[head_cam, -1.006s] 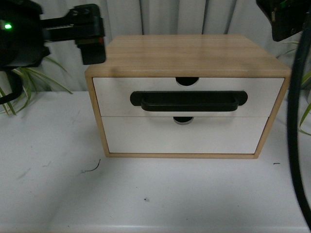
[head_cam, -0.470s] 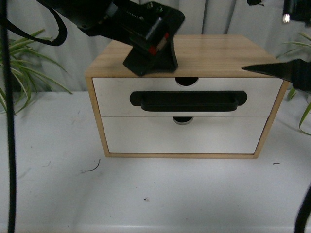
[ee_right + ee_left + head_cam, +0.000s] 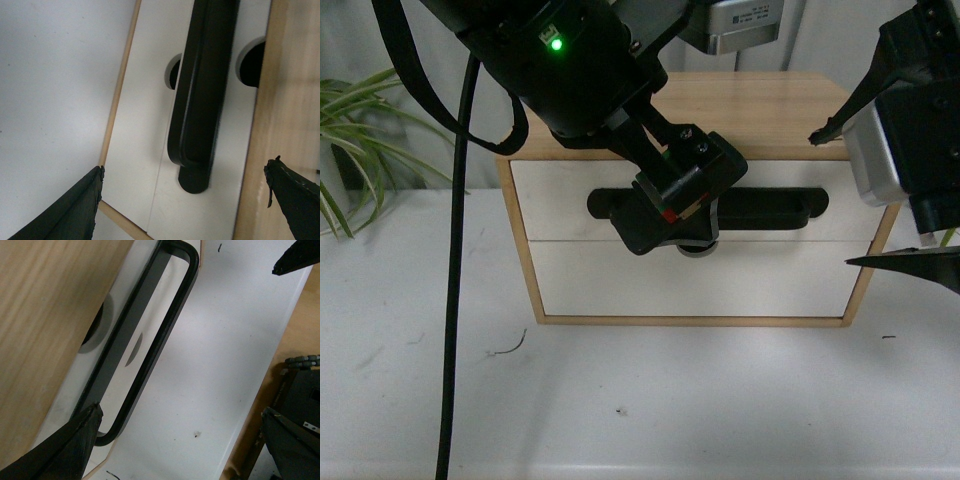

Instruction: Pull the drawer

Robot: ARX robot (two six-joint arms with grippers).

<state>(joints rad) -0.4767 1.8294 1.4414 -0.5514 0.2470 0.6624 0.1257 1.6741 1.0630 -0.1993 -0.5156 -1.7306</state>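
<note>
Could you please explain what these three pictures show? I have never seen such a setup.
This is a robot with two black arms, each ending in a two-fingered tool. The front picture looks out from the robot's body; the other two come from cameras on each wrist. On a white table stands a wooden cabinet with two white drawers, a plant beside it. The upper drawer has a black handle and is shut. The left tool hangs open in front of the handle; the right tool is open too. Neither holds anything.
</note>
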